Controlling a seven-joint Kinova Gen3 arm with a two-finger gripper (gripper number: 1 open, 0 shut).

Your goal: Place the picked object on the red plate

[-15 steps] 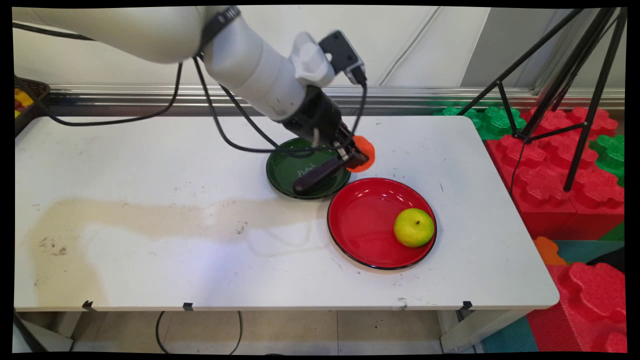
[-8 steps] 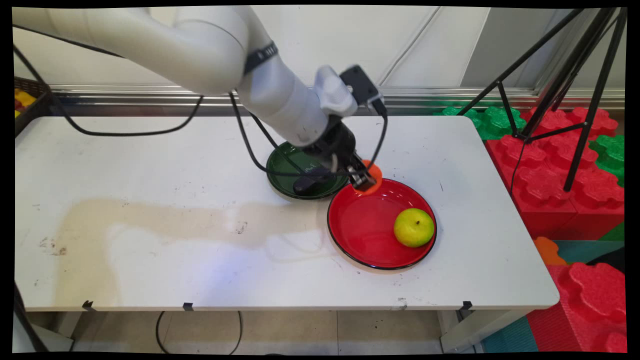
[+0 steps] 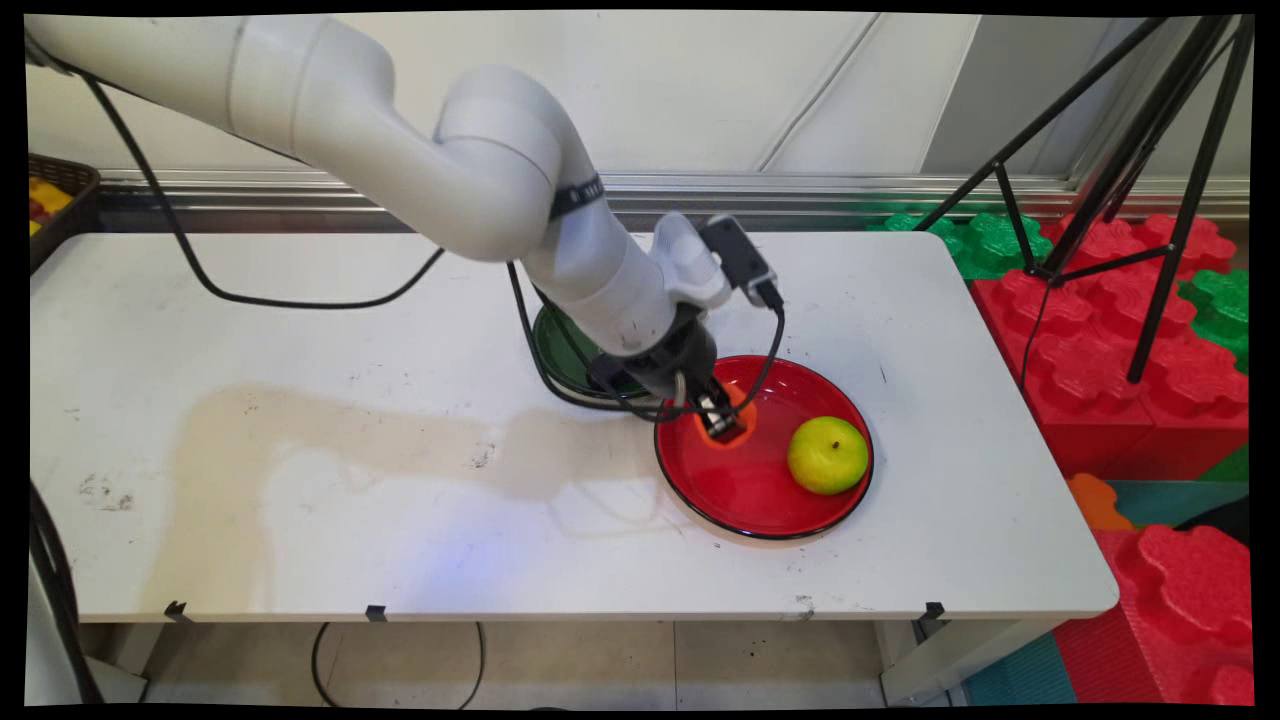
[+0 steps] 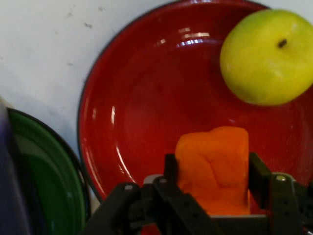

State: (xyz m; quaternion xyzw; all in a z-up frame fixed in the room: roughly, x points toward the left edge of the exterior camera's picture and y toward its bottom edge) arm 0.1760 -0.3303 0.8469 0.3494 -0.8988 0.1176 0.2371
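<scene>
My gripper (image 3: 722,420) (image 4: 213,176) is shut on an orange fruit-like piece (image 3: 728,424) (image 4: 215,166), squeezed between both fingers. It hangs low over the left part of the red plate (image 3: 760,500) (image 4: 142,107). A yellow-green apple (image 3: 827,455) (image 4: 266,56) lies in the same plate, to the right of the orange piece and apart from it. The dark green plate (image 3: 560,355) (image 4: 44,181) stands just left of the red one, partly hidden by the arm in the main view.
A dark basket (image 3: 55,205) with yellow and red things sits at the table's far left edge. Red and green foam blocks (image 3: 1130,340) and a black tripod (image 3: 1150,180) stand off the table's right side. Black cables (image 3: 300,300) hang from the arm over the table.
The gripper has carried the orange piece from beside the green plate's far right, forward and down, to just over the red plate's left part. The apple has not moved.
</scene>
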